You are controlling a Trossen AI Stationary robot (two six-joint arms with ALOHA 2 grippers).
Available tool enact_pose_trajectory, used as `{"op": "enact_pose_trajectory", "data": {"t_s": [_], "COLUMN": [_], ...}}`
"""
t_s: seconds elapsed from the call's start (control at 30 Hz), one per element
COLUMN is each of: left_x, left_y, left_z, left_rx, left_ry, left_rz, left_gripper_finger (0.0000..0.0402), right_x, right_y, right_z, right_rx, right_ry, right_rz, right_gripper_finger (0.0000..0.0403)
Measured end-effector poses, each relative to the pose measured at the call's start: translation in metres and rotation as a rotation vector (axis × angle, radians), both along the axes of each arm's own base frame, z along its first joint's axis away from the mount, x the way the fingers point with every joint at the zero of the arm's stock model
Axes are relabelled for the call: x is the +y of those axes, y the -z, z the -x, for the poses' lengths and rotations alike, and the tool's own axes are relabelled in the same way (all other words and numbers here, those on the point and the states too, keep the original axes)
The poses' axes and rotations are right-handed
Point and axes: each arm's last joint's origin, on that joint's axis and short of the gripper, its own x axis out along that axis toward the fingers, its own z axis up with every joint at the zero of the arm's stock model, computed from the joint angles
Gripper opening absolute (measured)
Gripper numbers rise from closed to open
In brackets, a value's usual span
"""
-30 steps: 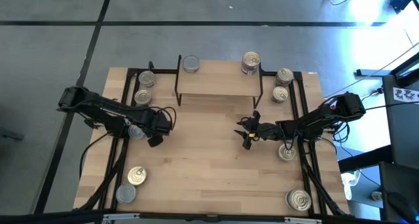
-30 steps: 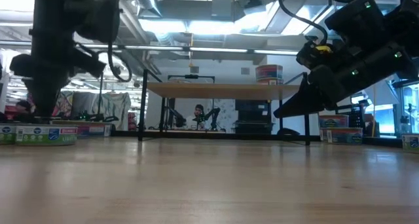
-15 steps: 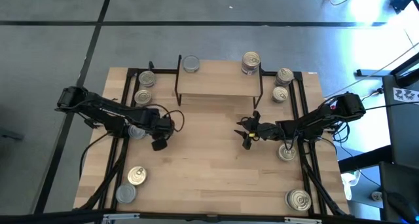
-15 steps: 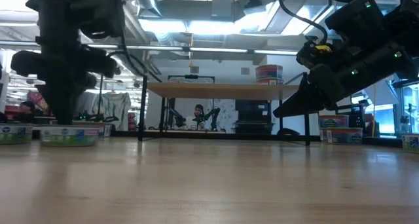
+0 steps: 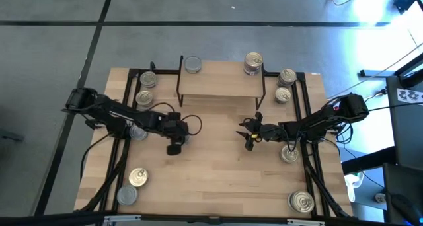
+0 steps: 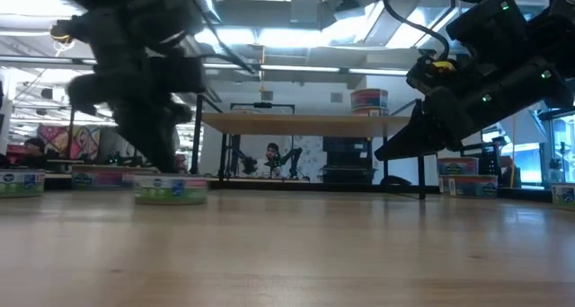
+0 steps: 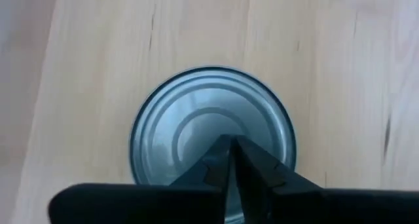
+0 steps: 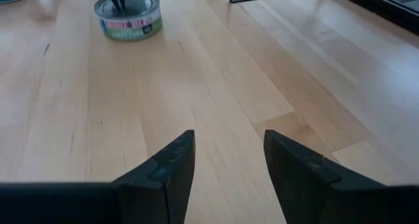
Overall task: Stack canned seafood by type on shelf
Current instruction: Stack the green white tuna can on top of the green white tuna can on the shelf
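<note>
Progress check: early. Shelf (image 5: 221, 82) at top centre of the high view carried one silver-lid tin (image 5: 192, 65) at its back-left corner and a gold-lid stack (image 5: 253, 62), looked like two tins, at back-right. So each type had a spot started.

Left to place: two gold tins (image 5: 146, 87) left of the shelf, two gold tins (image 5: 285, 84) right of it, one gold tin (image 5: 289, 153) at right edge mid-frame, one (image 5: 301, 201) lower right, plus a gold/silver pair (image 5: 133, 186) lower left.

Left gripper (image 5: 177, 139) sat left of centre with fingers pinched together, tips resting on the lid of a silver tin (image 7: 213, 142) on the tabletop. Not clamped around it, so I'd call it pushing, not carrying.

Right gripper (image 5: 250, 135) hovered right of centre in front of the shelf, fingers (image 8: 171, 165) parted, nothing held.

Judgement: most of the tins not yet shelved.
</note>
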Motion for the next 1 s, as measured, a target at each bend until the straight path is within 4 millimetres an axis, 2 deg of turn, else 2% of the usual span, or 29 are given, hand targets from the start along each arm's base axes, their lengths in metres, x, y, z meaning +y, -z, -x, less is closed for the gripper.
{"op": "enact_pose_trajectory", "data": {"t_s": [0.33,0.63,0.83,1.0], "left_x": [-0.006,-0.01,-0.014,-0.019], "left_y": [0.011,0.023,0.018,0.01], "left_z": [-0.033,-0.069,-0.098,-0.112], "left_rx": [-0.236,-0.233,-0.302,-0.331], "left_ry": [0.067,0.13,0.146,0.195], "left_rz": [0.007,-0.033,-0.04,-0.068], "left_gripper_finger": [0.0019,0.0019,0.0019,0.0019], "right_x": [0.0,0.002,0.002,0.002], "right_y": [-0.002,-0.005,-0.005,-0.006], "right_z": [-0.001,-0.003,-0.003,-0.004], "right_rx": [-0.024,-0.058,-0.063,-0.072], "right_ry": [-0.006,-0.04,-0.04,-0.04], "right_rz": [-0.009,-0.032,-0.032,-0.034], "right_gripper_finger": [0.0182,0.0182,0.0182,0.0182]}}
